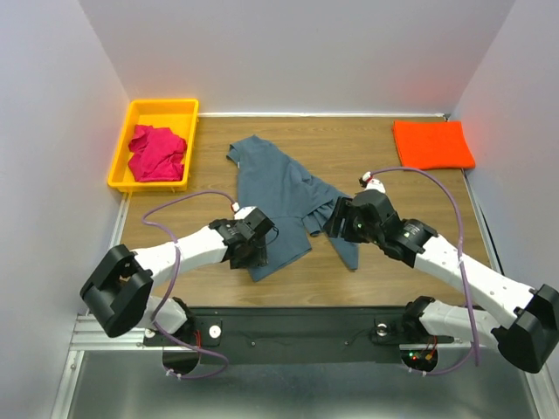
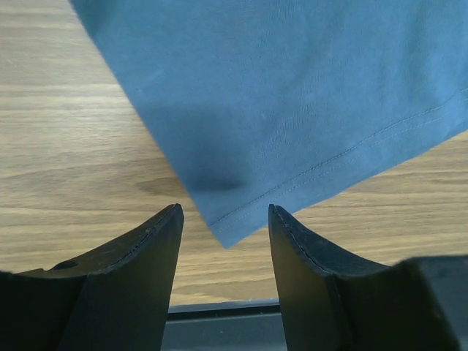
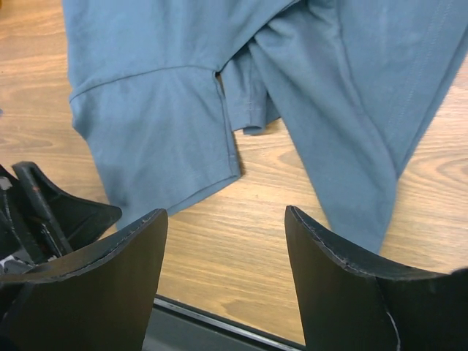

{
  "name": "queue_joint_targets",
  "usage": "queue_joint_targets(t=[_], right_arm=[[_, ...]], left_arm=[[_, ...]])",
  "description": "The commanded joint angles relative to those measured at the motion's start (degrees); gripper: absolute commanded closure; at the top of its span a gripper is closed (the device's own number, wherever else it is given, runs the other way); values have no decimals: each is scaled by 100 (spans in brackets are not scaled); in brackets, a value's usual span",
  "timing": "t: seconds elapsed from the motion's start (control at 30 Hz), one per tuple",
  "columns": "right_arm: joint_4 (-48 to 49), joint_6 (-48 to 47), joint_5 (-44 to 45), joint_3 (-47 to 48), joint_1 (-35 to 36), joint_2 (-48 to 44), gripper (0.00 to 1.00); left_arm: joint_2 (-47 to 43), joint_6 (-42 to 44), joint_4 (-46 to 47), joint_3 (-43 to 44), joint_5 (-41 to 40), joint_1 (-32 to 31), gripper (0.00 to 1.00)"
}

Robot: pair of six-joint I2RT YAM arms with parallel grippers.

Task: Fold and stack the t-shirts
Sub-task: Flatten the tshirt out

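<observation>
Shirt spread out but twisted, both grippers apart at its near edge

Grey-blue shirt (image 1: 278, 192) lies mid-table (image 1: 367, 144), mostly flat; its right side is bunched and folded over itself near the right arm. Orange shirt (image 1: 432, 144) sits folded at the far right corner. Magenta shirt (image 1: 157, 153) is crumpled in the yellow bin (image 1: 163, 106) at far left, not yet folded.

Left gripper (image 1: 253, 253) hovers over the near-left part of the shirt, jaws apart. In the wrist view the hem corner (image 2: 234, 219) lies between the open fingers (image 2: 150, 241), nothing pinched. Right gripper (image 1: 337, 229) is over the twisted right side with jaws also apart and empty; wood and a loose flap show between its fingers (image 3: 121, 248) in its wrist view.

Handling, as a judgement: thin light knit, fully limp, no stiffness, so it will sag and drag from any single pinch and crease wherever it bunches. Not fragile, not slippery on the wood (may cling a bit when slid). Best hold looks like the stitched hem, at the corner under the left gripper, pinching low so one layer plus hem is caught. The right side probably needs untwisting first; take the free edge of the flap, not the middle of the bunch, or two layers come up together. Lifting both sides evenly should keep the fold square
</observation>
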Motion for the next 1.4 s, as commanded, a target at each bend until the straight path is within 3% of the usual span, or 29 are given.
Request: queue_joint_targets(t=[0.0,0.4,0.5,0.6,0.67,0.7,1.03,1.37], right_arm=[[7,-106,201,-115,-74,-230,29],[-20,-141,288,-282,-170,-187,28],[-55,-194,376,-352,-205,-143,28],[-125,-220,368,-492,-459,-90,28],[-160,-238,324,-589,-618,-55,28],[-169,-247,315,-624,-679,-46,28],[-178,-440,-150,-809,-1216,358,37],[-151,-651,-863,-792,-1260,1132,47]], left_arm=[[81,-120,-176,139,-180,-65,39],[784,143,132,16,198,-92,39],[1012,214,203,-46,277,-83,50],[1092,275,220,-72,295,-83,73],[996,284,203,-55,234,-83,95],[926,310,177,-46,173,-83,100],[-242,557,-394,314,-838,110,100],[-1157,1119,-913,1210,-1076,962,100]])
